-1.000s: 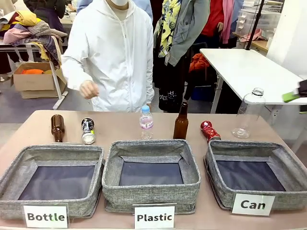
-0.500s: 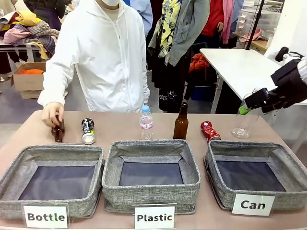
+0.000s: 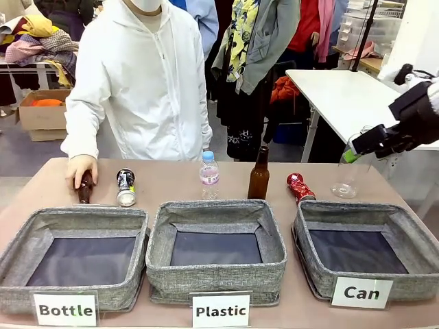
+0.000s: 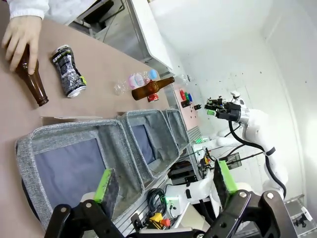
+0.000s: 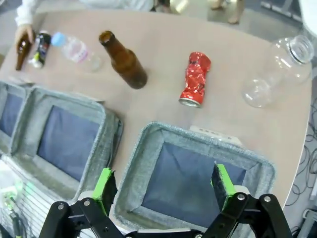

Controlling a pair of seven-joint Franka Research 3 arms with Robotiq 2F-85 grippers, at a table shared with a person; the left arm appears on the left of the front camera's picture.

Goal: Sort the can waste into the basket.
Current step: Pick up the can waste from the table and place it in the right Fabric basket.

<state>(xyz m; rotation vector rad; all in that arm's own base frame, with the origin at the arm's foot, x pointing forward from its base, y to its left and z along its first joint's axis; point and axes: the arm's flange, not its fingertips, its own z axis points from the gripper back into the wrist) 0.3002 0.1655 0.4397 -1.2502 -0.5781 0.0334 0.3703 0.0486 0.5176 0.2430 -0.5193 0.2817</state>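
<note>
- The crushed red can (image 5: 194, 79) lies on its side on the table just beyond the far rim of the basket (image 5: 173, 135) marked "Can". It is ahead of my right gripper (image 5: 163, 184) and below it, well apart.
- In the right wrist view its long axis runs nearly straight away from me, silver open end toward the basket. It sits within the span between my two fingers, so I judge they would close across its narrow width with little wrist roll.
- From the front, my right gripper hangs high over the table's right side, in line with the top of the clear bottle (image 3: 346, 179); how near it is to that bottle I cannot tell.
- I judge the move to be down and toward the middle, keeping off that bottle and the upright brown bottle (image 3: 258, 177) on the can's other side.
- My right arm is plainly the nearer one.
- The black can (image 3: 125, 187) lies on its side at the table's left end, just beside the person's hand (image 3: 80, 168), which rests on a lying bottle (image 3: 84, 190) — that can I judge falls to my left arm.
- My right gripper's jaws stand wide apart, with nothing between the pads and nothing touched.
- My left gripper (image 4: 165, 181) is also spread wide and empty, held off to the side of the "Bottle" bin (image 4: 74, 128).
</note>
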